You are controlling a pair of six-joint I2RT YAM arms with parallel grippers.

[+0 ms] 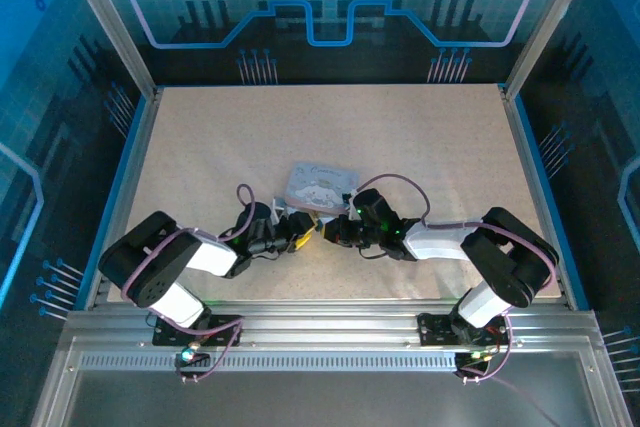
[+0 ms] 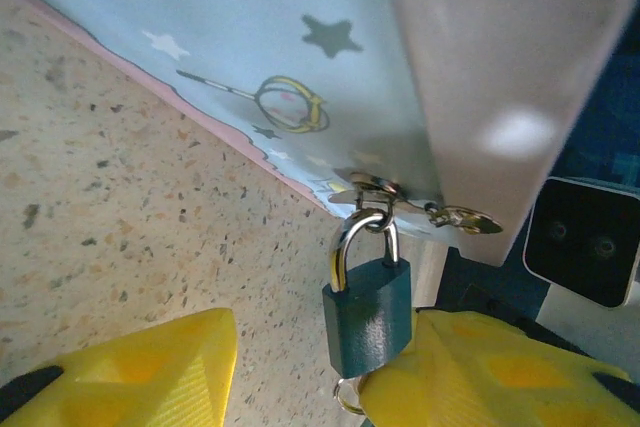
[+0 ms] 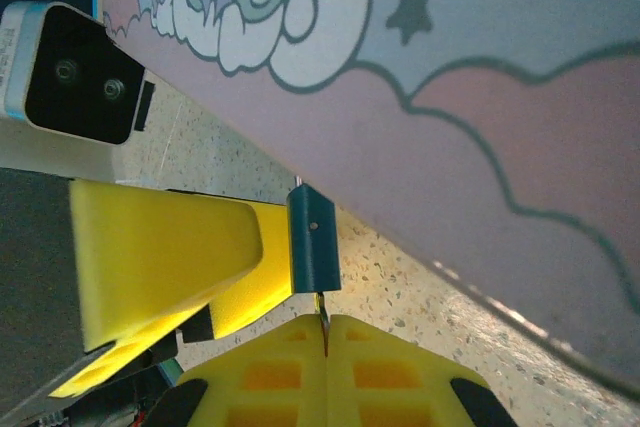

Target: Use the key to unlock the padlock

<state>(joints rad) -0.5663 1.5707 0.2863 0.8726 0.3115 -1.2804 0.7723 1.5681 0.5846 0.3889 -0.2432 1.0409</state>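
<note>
Right wrist view: my right gripper (image 3: 325,332) pinches the key (image 3: 322,305), tip at the base of the padlock (image 3: 313,237) hanging off the tin (image 3: 500,107). My left gripper (image 2: 305,357) gapes around it; inserting comes next, I judge, and needs the lock steadied

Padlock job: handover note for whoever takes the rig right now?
Left gripper: open, fingers either side of the padlock, one touching it.
Right gripper: shut on the key, tip at the padlock's bottom; insertion unclear.
Padlock hangs from the tin's hasp, shackle closed.
Done: key brought to lock. Left: seat, turn, open shackle.
</note>
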